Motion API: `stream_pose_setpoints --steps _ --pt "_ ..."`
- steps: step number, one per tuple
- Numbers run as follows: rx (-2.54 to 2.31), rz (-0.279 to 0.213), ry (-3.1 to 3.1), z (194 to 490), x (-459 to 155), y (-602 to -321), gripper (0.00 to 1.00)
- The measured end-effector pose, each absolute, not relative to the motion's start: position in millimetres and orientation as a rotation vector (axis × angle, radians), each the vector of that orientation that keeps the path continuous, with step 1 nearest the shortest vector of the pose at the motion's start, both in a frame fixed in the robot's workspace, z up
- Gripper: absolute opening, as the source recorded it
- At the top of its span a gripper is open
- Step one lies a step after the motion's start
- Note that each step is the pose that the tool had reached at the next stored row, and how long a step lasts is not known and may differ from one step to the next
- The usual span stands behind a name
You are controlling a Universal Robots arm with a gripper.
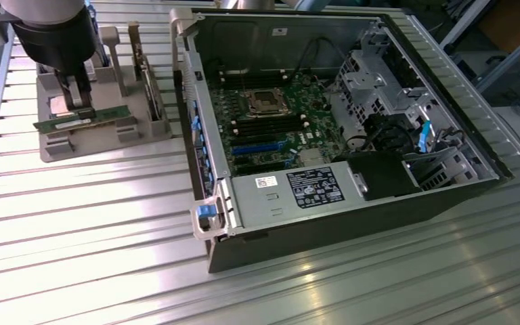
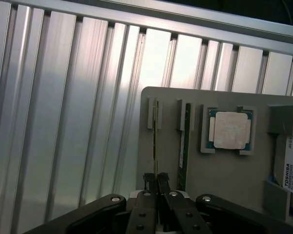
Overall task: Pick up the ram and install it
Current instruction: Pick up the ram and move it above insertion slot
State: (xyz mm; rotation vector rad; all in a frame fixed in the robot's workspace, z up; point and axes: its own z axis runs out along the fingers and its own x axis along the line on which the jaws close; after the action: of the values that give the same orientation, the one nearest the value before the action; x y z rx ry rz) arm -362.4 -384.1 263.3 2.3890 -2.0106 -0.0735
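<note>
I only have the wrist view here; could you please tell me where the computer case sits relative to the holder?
Observer: The open case lies close by the grey holder, on the exterior view's right of it.
Operator: Thank you. Do the memory slots look free?
Observer: The dark slots just below the socket look empty, though I cannot be sure.
Operator: Does anything stand between the ram and the case?
Observer: Yes, an upright card stands in the holder, between the case and the ram under the gripper.
</note>
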Motion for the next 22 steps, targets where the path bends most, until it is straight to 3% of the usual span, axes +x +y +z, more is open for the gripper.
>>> stream_pose_setpoints --steps 22 --pt "2.389 -0.073 -2.011 282 -362 -384 0.13"
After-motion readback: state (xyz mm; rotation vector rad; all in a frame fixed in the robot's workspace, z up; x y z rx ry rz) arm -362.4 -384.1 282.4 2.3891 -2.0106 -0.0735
